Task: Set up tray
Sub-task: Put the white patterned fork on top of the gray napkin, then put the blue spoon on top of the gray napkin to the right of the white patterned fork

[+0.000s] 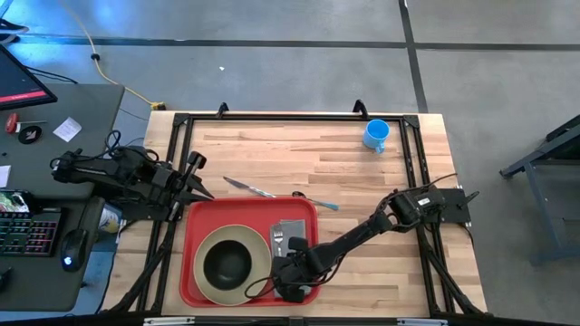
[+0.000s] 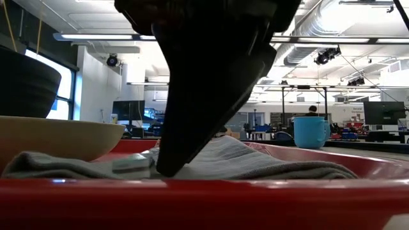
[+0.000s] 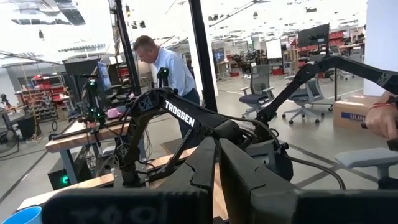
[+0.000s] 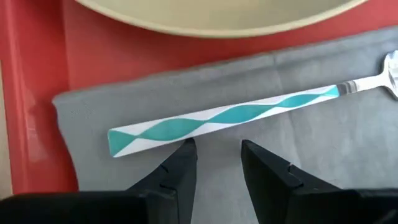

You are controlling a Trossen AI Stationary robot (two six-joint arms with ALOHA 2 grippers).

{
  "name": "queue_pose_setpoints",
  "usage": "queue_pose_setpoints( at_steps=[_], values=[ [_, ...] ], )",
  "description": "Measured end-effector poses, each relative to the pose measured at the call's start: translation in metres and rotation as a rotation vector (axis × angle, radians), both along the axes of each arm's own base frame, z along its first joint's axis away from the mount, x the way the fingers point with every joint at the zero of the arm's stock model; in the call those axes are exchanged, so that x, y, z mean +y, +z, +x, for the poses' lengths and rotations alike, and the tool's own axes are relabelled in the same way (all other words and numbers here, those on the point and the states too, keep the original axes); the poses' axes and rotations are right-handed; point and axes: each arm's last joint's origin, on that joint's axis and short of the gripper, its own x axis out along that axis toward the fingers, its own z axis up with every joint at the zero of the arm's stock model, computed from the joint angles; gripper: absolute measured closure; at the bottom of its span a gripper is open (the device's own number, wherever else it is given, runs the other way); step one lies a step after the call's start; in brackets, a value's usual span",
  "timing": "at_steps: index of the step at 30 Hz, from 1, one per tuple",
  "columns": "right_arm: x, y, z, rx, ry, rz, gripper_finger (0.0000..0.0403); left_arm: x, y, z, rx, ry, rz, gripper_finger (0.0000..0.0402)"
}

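Observation:
The red tray (image 1: 186, 272) lies at the table's near edge. It carries a cream plate (image 1: 207, 243) with a dark bowl (image 1: 227, 263) and, to their right, a grey napkin (image 1: 294, 228). A fork with a teal-and-white swirled handle (image 4: 217, 121) lies flat on the napkin (image 4: 311, 162). My right gripper (image 4: 216, 149) slants down over the napkin's near end, open, its fingertips just beside the handle with nothing between them. My left gripper (image 1: 201, 178) waits slightly open above the table's left edge. My right gripper reaches down to the napkin (image 2: 255, 163) beside the fork handle's free end (image 2: 131, 164). I cannot tell whether its fingertips (image 2: 167, 167) touch the cloth or the handle.
A knife (image 1: 249, 187) and a teal-handled spoon (image 1: 319, 203) lie on the wood just beyond the tray. A blue mug (image 1: 376, 134) stands at the far right. Black frame rails run along the table's edges. A desk with a keyboard stands left of the table, and a person (image 3: 165, 68) stands beyond the table's right side.

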Motion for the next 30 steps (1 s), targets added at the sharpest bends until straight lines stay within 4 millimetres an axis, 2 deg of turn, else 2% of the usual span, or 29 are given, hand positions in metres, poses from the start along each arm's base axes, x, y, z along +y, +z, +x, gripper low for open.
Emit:
queue_pose_setpoints(
  at_steps=[8,13,16,20,23,30],
  values=[
    [0.0,0.003,-0.004,0.034,-0.023,0.018,0.0285,0.0,0.0,0.0,0.001,0.0,0.0,0.0346],
    [-0.007,0.029,-0.013,0.01,-0.054,-0.07,0.0285,0.0,0.0,0.0,0.001,0.0,0.0,0.0346],
    [-0.017,0.04,-0.024,0.055,-0.085,-0.164,0.0285,0.0,0.0,0.0,0.001,0.0,0.0,0.0346],
    [-0.036,0.055,-0.038,0.127,-0.152,-0.318,0.0285,0.0,0.0,0.0,0.001,0.0,0.0,0.0346],
    [-0.056,0.056,-0.04,0.2,-0.194,-0.391,0.0286,0.0,0.0,0.0,0.001,0.0,0.0,0.0346],
    [-0.117,0.056,-0.027,0.372,-0.183,-0.344,0.0304,0.001,-0.001,0.001,0.012,0.047,-0.002,0.0346]
  ],
)
